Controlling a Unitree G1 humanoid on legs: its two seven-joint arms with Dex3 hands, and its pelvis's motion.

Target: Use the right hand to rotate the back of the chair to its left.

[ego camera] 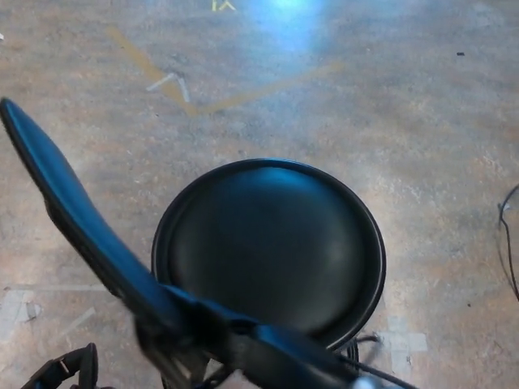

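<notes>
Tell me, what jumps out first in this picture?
A round black seat fills the middle, glossy under the light. The chair's dark backrest sweeps diagonally from the upper left edge toward the bottom centre, where the right robot hand meets it in a blur. Behind lies a mottled concrete floor with faded yellow tape lines.

My right arm (284, 356) shows as a blurred, glossy black bar; my left hand (69, 371) is black, blocky.

Black chair backrest (73, 212) angled left of round seat (272, 243), right arm (284, 356) against it.
</notes>
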